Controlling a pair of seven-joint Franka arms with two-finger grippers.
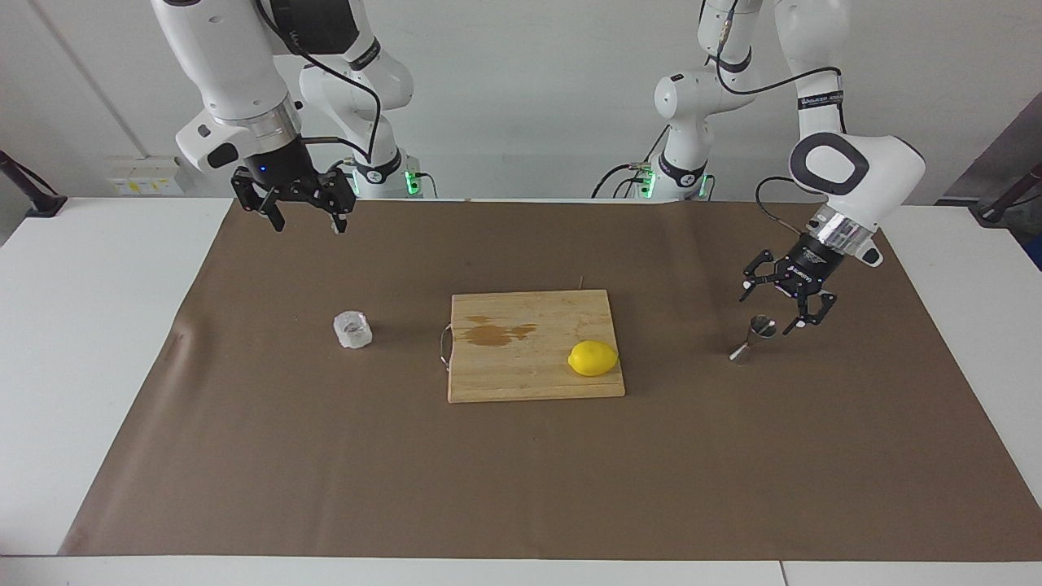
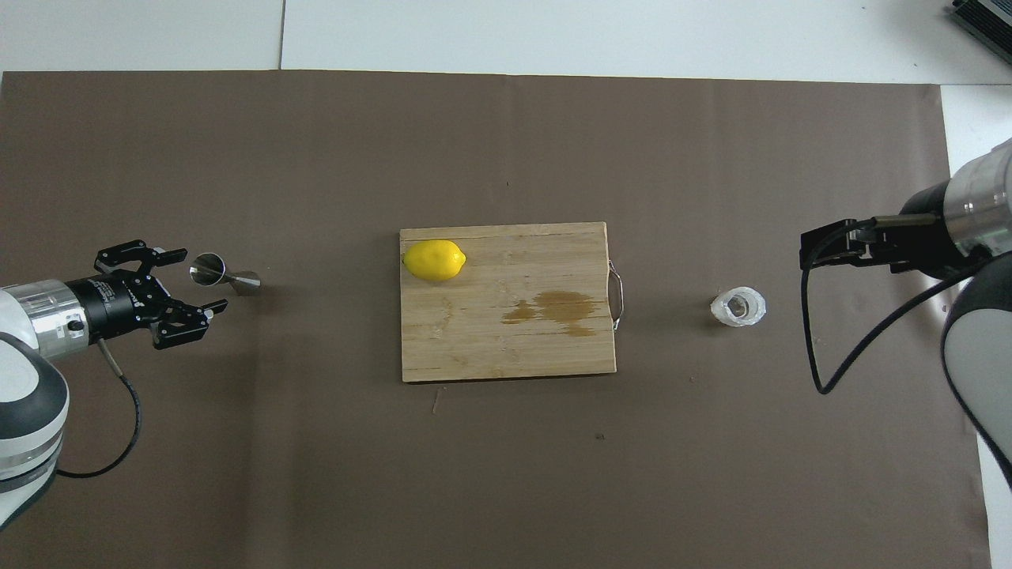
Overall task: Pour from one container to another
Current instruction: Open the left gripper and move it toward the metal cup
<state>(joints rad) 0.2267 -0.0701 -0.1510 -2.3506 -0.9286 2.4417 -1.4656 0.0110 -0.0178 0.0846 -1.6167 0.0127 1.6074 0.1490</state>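
The steel hourglass jigger [image 1: 753,338] [image 2: 236,278] stands on the brown paper toward the left arm's end of the table. My left gripper [image 1: 770,314] [image 2: 196,282] is open and low, right beside the jigger's upper cone, with its jaws spread about the rim and apart from it. The clear textured glass tumbler [image 1: 352,329] [image 2: 738,307] stands toward the right arm's end. My right gripper [image 1: 302,220] [image 2: 808,250] is open and empty and waits in the air, high up near the tumbler.
A wooden cutting board [image 1: 529,376] [image 2: 490,348] with a wire handle lies mid-table between the two containers. It bears a yellow lemon [image 1: 593,358] [image 2: 433,260] and a brown wet stain [image 1: 492,331] [image 2: 557,307]. Brown paper [image 1: 521,472] covers the table.
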